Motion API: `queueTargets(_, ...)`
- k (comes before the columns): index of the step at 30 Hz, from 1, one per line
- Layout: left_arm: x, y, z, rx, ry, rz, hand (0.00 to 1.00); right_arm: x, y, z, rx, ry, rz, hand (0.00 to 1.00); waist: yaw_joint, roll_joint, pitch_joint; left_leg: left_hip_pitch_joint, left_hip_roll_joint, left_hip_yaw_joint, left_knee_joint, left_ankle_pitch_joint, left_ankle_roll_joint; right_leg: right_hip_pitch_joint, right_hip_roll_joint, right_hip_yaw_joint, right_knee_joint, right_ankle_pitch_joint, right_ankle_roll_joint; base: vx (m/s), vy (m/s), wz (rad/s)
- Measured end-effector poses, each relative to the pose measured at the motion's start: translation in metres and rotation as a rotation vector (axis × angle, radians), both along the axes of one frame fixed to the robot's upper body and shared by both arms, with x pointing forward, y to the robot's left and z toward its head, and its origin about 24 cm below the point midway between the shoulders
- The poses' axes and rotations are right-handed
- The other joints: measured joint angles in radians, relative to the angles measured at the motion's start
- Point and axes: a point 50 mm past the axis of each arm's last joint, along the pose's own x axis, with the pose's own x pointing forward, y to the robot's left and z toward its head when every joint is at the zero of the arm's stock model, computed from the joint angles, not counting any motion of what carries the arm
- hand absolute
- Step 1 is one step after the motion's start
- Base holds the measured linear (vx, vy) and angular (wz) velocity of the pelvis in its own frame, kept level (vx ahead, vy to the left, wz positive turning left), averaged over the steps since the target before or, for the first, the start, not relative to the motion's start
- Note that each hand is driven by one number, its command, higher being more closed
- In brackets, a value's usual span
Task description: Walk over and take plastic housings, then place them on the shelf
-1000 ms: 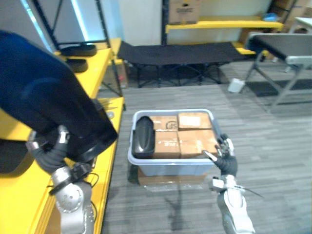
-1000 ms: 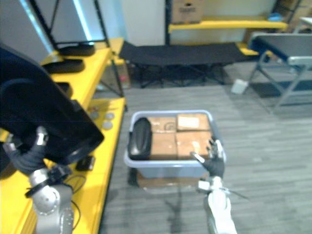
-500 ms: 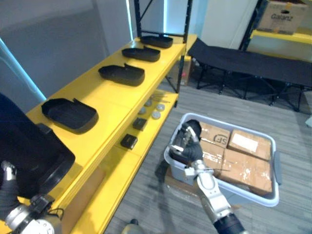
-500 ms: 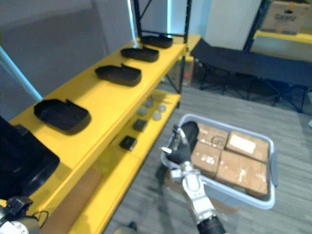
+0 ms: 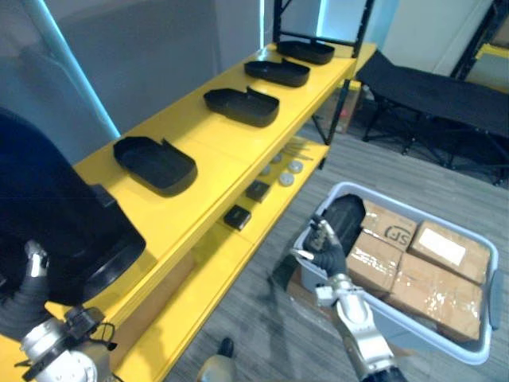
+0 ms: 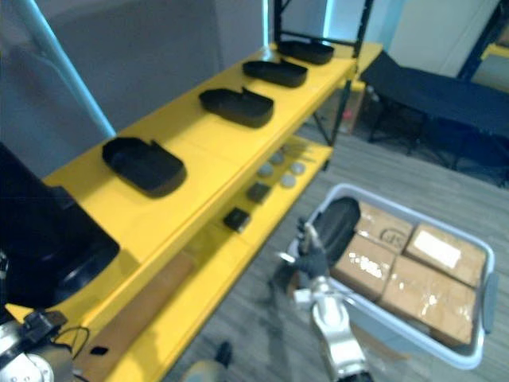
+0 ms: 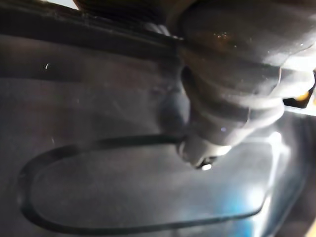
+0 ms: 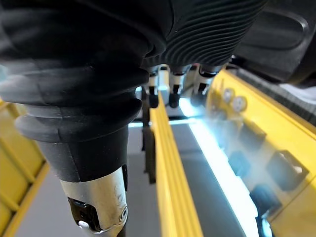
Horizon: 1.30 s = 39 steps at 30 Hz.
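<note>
At the yellow shelf's (image 5: 213,151) near end the left hand (image 5: 32,274) bore a black housing (image 5: 56,207), its grip impossible to tell, while off the shelf's front the right hand (image 5: 328,248) hung relaxed and empty.

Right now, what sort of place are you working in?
Probably a warehouse or assembly workshop: long yellow shelf racks holding black plastic housings, and a grey plastic tote of taped cardboard boxes.
</note>
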Motion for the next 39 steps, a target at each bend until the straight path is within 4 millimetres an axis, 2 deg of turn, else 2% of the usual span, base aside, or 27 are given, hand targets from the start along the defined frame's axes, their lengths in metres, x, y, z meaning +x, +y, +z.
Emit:
queueTargets(1, 0.003, 0.0, 0.001, 0.006, 0.0, -0.015, 1.0, 0.0, 0.0, 0.002, 0.004, -0.013, 0.001, 0.0, 0.0, -0.007, 0.0, 0.0, -0.003, -0.001, -0.004, 0.003, 0.001, -0.006, -0.001, 0.007, 0.008, -0.02, -0.013, 0.03, -0.057, 0.19)
queueTargets(2, 0.007, 0.001, 0.0, 0.009, 0.009, -0.026, 1.0, 0.001, 0.002, 0.007, 0.009, -0.047, 0.013, 0.0, 0.004, -0.032, 0.004, -0.002, -0.017, 0.003, -0.005, 0.008, -0.001, -0.004, -0.006, 0.013, 0.0, -0.063, -0.026, 0.03, -0.097, -0.03)
queueTargets(4, 0.01, 0.001, -0.007, -0.016, 0.035, -0.025, 1.0, 0.005, 0.003, 0.013, 0.005, -0.082, 0.031, 0.0, 0.001, -0.036, 0.006, -0.008, -0.022, 0.009, -0.001, 0.016, -0.007, 0.001, -0.006, 0.031, -0.028, -0.085, 0.002, 0.0, -0.106, -0.09)
queueTargets(7, 0.011, -0.004, -0.017, -0.064, 0.069, -0.034, 1.0, 0.006, -0.004, 0.015, -0.032, -0.099, 0.038, 0.0, 0.0, 0.011, 0.036, -0.011, -0.007, 0.016, 0.001, 0.029, -0.016, 0.01, 0.01, 0.031, -0.062, -0.109, 0.039, -0.1, -0.09, -0.13)
queueTargets(9, 0.011, -0.008, -0.021, -0.091, 0.076, -0.043, 1.0, 0.006, -0.009, 0.015, -0.059, -0.097, 0.037, 0.0, -0.007, 0.045, 0.064, -0.018, -0.003, 0.023, -0.001, 0.043, -0.015, 0.008, 0.013, 0.032, -0.075, -0.131, 0.098, -0.15, -0.048, -0.04)
queueTargets(11, 0.006, -0.008, -0.027, -0.111, 0.1, -0.027, 1.0, 0.005, -0.011, 0.014, -0.064, -0.093, 0.033, 0.0, -0.024, 0.053, 0.067, -0.018, -0.001, 0.028, 0.001, 0.038, -0.006, 0.007, 0.011, 0.03, -0.069, -0.139, 0.099, -0.12, -0.002, 0.02)
queueTargets(15, 0.003, -0.007, -0.027, -0.104, 0.106, -0.019, 1.0, 0.005, -0.007, 0.017, -0.042, -0.112, 0.027, 0.0, -0.019, 0.029, 0.081, -0.058, -0.012, 0.034, 0.097, -0.009, -0.009, 0.009, 0.001, 0.033, -0.06, -0.145, 0.099, -0.02, 0.038, 0.0)
queueTargets(16, 0.002, -0.005, -0.026, -0.097, 0.104, -0.01, 1.0, 0.006, -0.003, 0.018, -0.021, -0.119, 0.024, 0.0, -0.015, 0.004, 0.091, -0.081, -0.025, 0.034, 0.152, -0.042, -0.011, 0.01, -0.011, 0.031, -0.045, -0.156, 0.096, 0.02, 0.06, 0.08)
queueTargets(18, 0.002, -0.003, -0.024, -0.088, 0.099, -0.007, 1.0, 0.005, 0.001, 0.02, -0.017, -0.128, 0.022, 0.0, -0.014, -0.04, 0.105, -0.096, -0.049, 0.048, 0.212, -0.091, 0.014, 0.031, -0.032, 0.024, -0.026, -0.15, 0.071, 0.08, 0.108, 0.17)
queueTargets(19, 0.005, -0.004, -0.023, -0.084, 0.09, -0.022, 1.0, 0.004, -0.003, 0.019, -0.023, -0.126, 0.001, 0.0, -0.017, -0.039, 0.104, -0.107, -0.051, 0.037, 0.258, -0.124, 0.015, -0.013, -0.054, 0.045, 0.103, -0.119, 0.001, 0.1, 0.149, 0.22)
queueTargets(21, 0.007, -0.004, -0.02, -0.072, 0.08, -0.026, 1.0, 0.004, -0.005, 0.02, -0.023, -0.136, -0.012, 0.0, -0.017, -0.041, 0.102, -0.094, -0.051, 0.035, 0.259, -0.141, 0.031, -0.073, -0.071, 0.097, 0.223, -0.062, -0.089, 0.06, 0.127, 0.13)
queueTargets(22, 0.008, -0.003, -0.018, -0.06, 0.076, -0.027, 1.0, 0.004, -0.006, 0.023, -0.028, -0.161, -0.02, 0.0, -0.019, -0.041, 0.101, -0.081, -0.053, 0.037, 0.255, -0.153, 0.044, -0.116, -0.076, 0.154, 0.296, 0.006, -0.142, 0.15, 0.2, 0.11)
queueTargets(23, 0.009, -0.001, -0.014, -0.038, 0.071, -0.026, 1.0, 0.004, -0.008, 0.027, -0.039, -0.194, -0.027, 0.0, -0.028, -0.04, 0.101, -0.06, -0.058, 0.031, 0.25, -0.163, 0.064, -0.176, -0.081, 0.229, 0.391, 0.126, -0.145, 0.17, 0.195, 0.27)
queueTargets(24, 0.013, 0.001, -0.008, -0.01, 0.056, -0.027, 1.0, 0.004, -0.01, 0.033, -0.056, -0.241, -0.034, 0.0, -0.042, -0.03, 0.106, -0.041, -0.056, -0.003, 0.241, -0.169, 0.082, -0.225, -0.058, 0.288, 0.473, 0.045, -0.09, 0.19, 0.166, 0.39)
queueTargets(25, 0.015, 0.001, -0.005, -0.003, 0.041, -0.03, 1.0, 0.004, -0.011, 0.039, -0.07, -0.271, -0.032, 0.0, -0.053, -0.029, 0.106, -0.032, -0.054, -0.025, 0.233, -0.17, 0.086, -0.241, -0.025, 0.305, 0.487, -0.049, -0.078, 0.2, 0.084, 0.62)
queueTargets(26, 0.022, 0.001, 0.002, -0.004, -0.002, -0.035, 1.0, 0.004, -0.018, 0.055, -0.089, -0.349, -0.043, 0.0, -0.069, -0.025, 0.108, -0.015, -0.053, -0.056, 0.216, -0.169, 0.09, -0.259, 0.045, 0.324, 0.441, -0.146, -0.074, 0.2, 0.07, 0.82)
queueTargets(27, 0.03, -0.001, 0.009, -0.008, -0.048, -0.046, 1.0, 0.004, -0.026, 0.078, -0.112, -0.461, -0.06, 0.0, -0.084, -0.022, 0.108, -0.005, -0.062, -0.093, 0.209, -0.171, 0.093, -0.272, 0.101, 0.336, 0.35, -0.194, -0.079, 0.23, 0.074, 0.83)
queueTargets(30, 0.054, -0.002, 0.009, -0.058, -0.069, -0.064, 1.0, 0.009, -0.034, 0.127, -0.155, -0.695, -0.032, 0.0, -0.111, -0.011, 0.104, 0.023, -0.087, -0.172, 0.218, -0.183, 0.084, -0.327, 0.178, 0.476, 0.211, -0.198, -0.069, 0.23, -0.04, 0.94)
queueTargets(31, 0.057, -0.003, 0.007, -0.07, -0.059, -0.066, 1.0, 0.01, -0.034, 0.134, -0.154, -0.728, -0.021, 0.0, -0.112, -0.007, 0.103, 0.027, -0.09, -0.191, 0.229, -0.193, 0.075, -0.33, 0.185, 0.497, 0.184, -0.189, -0.056, 0.22, -0.162, 1.05)
queueTargets(32, 0.059, -0.004, 0.006, -0.079, -0.05, -0.071, 1.0, 0.011, -0.033, 0.148, -0.136, -0.783, 0.003, 0.0, -0.11, -0.013, 0.099, 0.035, -0.098, -0.223, 0.237, -0.207, 0.06, -0.323, 0.182, 0.508, 0.12, -0.167, -0.036, 0.21, -0.251, 1.07)
queueTargets(33, 0.057, -0.003, 0.004, -0.078, -0.041, -0.068, 1.0, 0.014, -0.031, 0.161, -0.112, -0.838, 0.029, 0.0, -0.102, -0.031, 0.088, 0.032, -0.117, -0.251, 0.254, -0.232, 0.042, -0.305, 0.176, 0.513, 0.045, -0.113, -0.041, 0.22, -0.301, 1.07)
queueTargets(34, 0.056, -0.002, 0.002, -0.086, -0.031, -0.066, 1.0, 0.016, -0.029, 0.167, -0.097, -0.858, 0.042, 0.0, -0.094, -0.042, 0.081, 0.027, -0.126, -0.269, 0.262, -0.247, 0.032, -0.293, 0.169, 0.514, 0.024, -0.057, -0.018, 0.19, -0.363, 0.99)
queueTargets(35, 0.05, -0.003, -0.011, -0.141, 0.013, -0.061, 1.0, 0.021, -0.025, 0.174, -0.085, -0.871, 0.08, 0.0, -0.082, 0.0, 0.068, 0.025, -0.094, -0.277, 0.277, -0.271, 0.02, -0.263, 0.191, 0.465, 0.015, -0.059, -0.004, 0.15, -0.287, 0.67)
queueTargets(36, 0.047, -0.003, -0.017, -0.161, 0.034, -0.056, 1.0, 0.022, -0.023, 0.175, -0.083, -0.87, 0.093, 0.0, -0.077, 0.021, 0.056, 0.018, -0.073, -0.26, 0.279, -0.274, 0.017, -0.253, 0.207, 0.446, 0.001, -0.06, -0.011, 0.25, -0.355, 0.82)
queueTargets(37, 0.039, -0.003, -0.028, -0.19, 0.075, -0.037, 1.0, 0.025, -0.021, 0.174, -0.074, -0.85, 0.115, 0.0, -0.065, 0.061, 0.033, 0.019, -0.031, -0.225, 0.266, -0.264, 0.005, -0.224, 0.228, 0.402, -0.018, -0.059, -0.025, 0.23, -0.247, 0.87)
queueTargets(38, 0.035, -0.004, -0.032, -0.207, 0.087, -0.029, 1.0, 0.028, -0.02, 0.171, -0.067, -0.816, 0.129, 0.0, -0.052, 0.083, 0.018, 0.025, -0.006, -0.185, 0.23, -0.236, -0.011, -0.202, 0.236, 0.359, -0.024, -0.062, -0.034, 0.26, -0.263, 1.03)
queueTargets(39, 0.033, -0.006, -0.032, -0.215, 0.081, -0.028, 1.0, 0.031, -0.019, 0.168, -0.066, -0.787, 0.133, 0.0, -0.047, 0.085, 0.017, 0.037, 0.003, -0.158, 0.199, -0.209, -0.012, -0.184, 0.234, 0.332, -0.026, -0.067, -0.042, 0.2, -0.195, 1.2)
